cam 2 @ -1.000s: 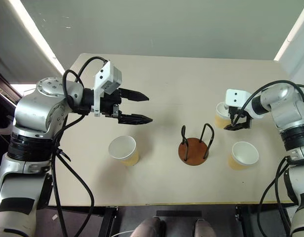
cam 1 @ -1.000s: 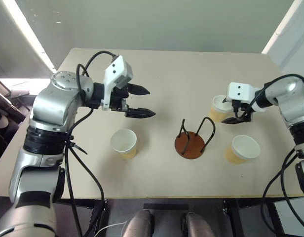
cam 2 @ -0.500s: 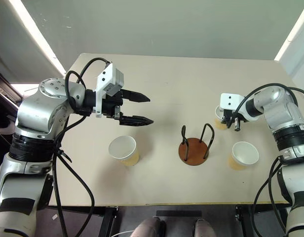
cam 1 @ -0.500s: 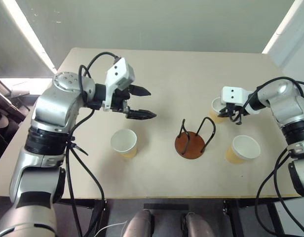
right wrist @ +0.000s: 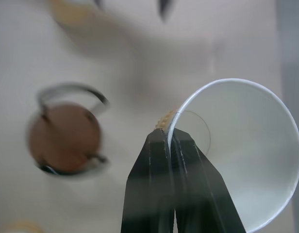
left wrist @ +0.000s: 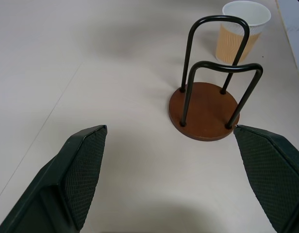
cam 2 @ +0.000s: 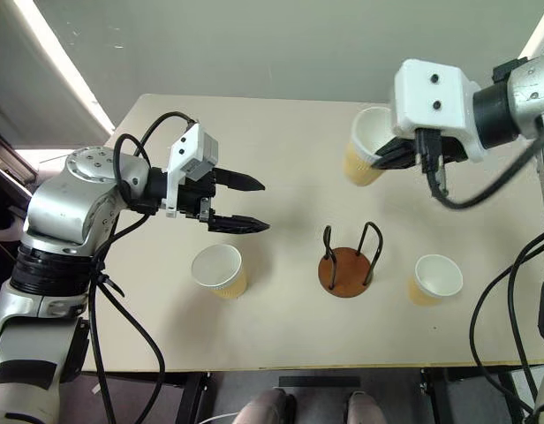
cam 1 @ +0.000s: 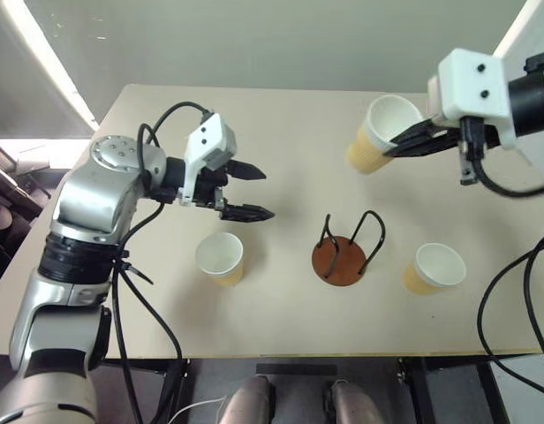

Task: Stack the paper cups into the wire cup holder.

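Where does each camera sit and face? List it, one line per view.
Head eyes: on the head, looking down at the table; both arms show, right fingers holding a paper cup aloft.
Left wrist: along the open left fingers toward the wire cup holder.
Right wrist: along shut fingers pinching the cup's rim.
Shared: all show the holder.

Wire cup holder (cam 1: pixel 346 249) stands between two paper cups (cam 1: pixel 222 257) (cam 1: pixel 434 268).

Silver arms, black cables, white wrist blocks, black-fingered left hand (cam 1: pixel 251 191).
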Robot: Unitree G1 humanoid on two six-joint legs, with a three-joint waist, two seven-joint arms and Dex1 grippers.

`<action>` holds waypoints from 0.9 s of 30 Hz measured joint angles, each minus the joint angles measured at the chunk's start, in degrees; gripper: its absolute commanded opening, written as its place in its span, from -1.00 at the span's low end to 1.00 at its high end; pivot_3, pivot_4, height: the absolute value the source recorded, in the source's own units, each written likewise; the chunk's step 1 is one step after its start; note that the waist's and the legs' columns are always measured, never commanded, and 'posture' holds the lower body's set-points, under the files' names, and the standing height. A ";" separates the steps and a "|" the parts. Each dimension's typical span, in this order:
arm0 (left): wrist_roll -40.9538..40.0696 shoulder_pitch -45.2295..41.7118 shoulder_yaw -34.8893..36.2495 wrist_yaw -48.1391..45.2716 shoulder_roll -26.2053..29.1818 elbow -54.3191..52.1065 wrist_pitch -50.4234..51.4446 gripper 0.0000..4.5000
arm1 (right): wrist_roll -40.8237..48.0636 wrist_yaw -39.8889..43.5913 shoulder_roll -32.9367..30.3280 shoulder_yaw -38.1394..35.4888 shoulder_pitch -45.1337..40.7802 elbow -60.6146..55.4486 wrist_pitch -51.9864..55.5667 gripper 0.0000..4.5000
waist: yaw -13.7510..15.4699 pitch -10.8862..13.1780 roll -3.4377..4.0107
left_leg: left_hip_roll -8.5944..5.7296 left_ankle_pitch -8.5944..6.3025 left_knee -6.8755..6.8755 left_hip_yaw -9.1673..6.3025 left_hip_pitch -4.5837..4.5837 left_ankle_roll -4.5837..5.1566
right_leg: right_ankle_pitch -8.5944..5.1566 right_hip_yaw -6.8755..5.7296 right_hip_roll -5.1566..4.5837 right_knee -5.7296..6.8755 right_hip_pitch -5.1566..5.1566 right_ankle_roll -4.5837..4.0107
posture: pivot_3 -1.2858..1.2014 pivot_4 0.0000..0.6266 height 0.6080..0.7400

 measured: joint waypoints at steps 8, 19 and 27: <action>0.38 -0.78 -2.43 -1.23 -2.33 2.64 -2.43 1.00 | 3.94 -1.04 -1.55 3.03 3.59 -10.15 6.38 -0.98 | -0.06 0.00 0.00 | 0.04 0.01 0.20 -0.03 0.03 -0.01 | 0.00 0.00 0.02 0.14 -0.02 0.01 | 0.03 -0.52 1.00; 1.01 -1.48 -2.52 -1.92 -2.43 3.78 -3.57 1.00 | 4.13 -1.02 -5.59 4.96 7.83 -11.37 3.76 -0.98 | -0.06 0.00 0.00 | 0.04 0.01 0.19 -0.03 0.02 -0.01 | 0.00 0.02 0.02 0.13 -0.04 0.01 | 0.03 -0.52 1.00; 1.04 -1.48 -2.52 -1.90 -2.40 3.78 -3.57 1.00 | 4.03 -1.54 -5.45 6.85 8.78 -12.41 2.22 -0.57 | -0.06 0.00 0.00 | 0.04 0.01 0.19 -0.03 0.02 -0.01 | 0.00 0.01 0.02 0.13 -0.04 0.01 | 0.03 -0.52 1.00</action>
